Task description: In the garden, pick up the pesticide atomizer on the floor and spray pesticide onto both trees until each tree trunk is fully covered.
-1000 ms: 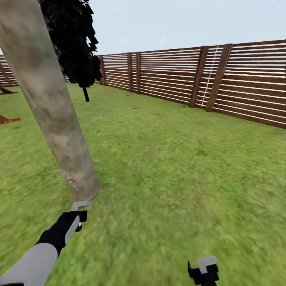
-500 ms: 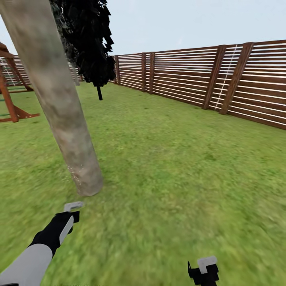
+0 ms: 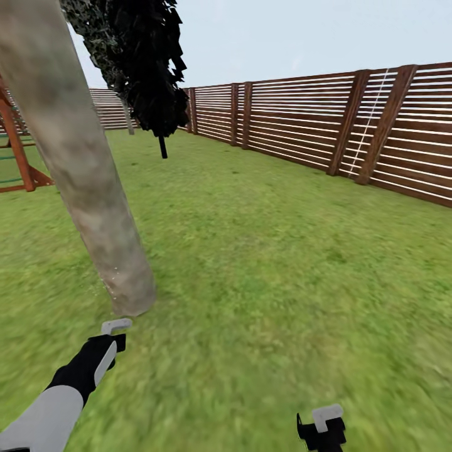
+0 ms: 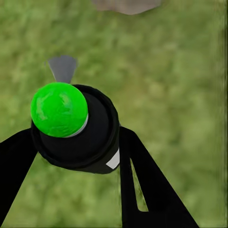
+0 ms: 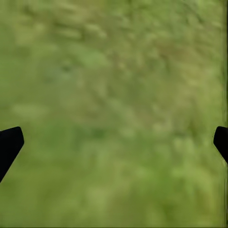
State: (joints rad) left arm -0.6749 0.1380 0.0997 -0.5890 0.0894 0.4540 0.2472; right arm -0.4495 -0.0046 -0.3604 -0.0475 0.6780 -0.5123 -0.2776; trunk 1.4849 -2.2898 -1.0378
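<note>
One tree trunk [image 3: 81,182], thick and mottled grey-beige, leans across the left of the head view and meets the grass [image 3: 263,263] at its base. A few pale specks of pesticide [image 3: 113,277] dot the bark low down. My left gripper [image 3: 110,342] is shut on the pesticide atomizer [image 3: 117,326], just in front of the trunk's base, with the grey nozzle pointing at it. The left wrist view has the atomizer's green cap [image 4: 59,109] on a black body between my black fingers [image 4: 142,180], and the trunk's base [image 4: 126,4] beyond. My right gripper [image 3: 321,427] hangs open over grass, fingertips [image 5: 9,145] wide apart.
A brown slatted fence [image 3: 314,122] runs along the back and right. A black cypress-like tree [image 3: 147,69] stands behind the trunk, and a red-brown wooden frame [image 3: 19,154] is at the far left. Open lawn stretches right of the trunk.
The head camera has swung left, so the fence and black tree sit further right and the wooden frame has come into view. My left gripper still holds the atomizer near the trunk's base.
</note>
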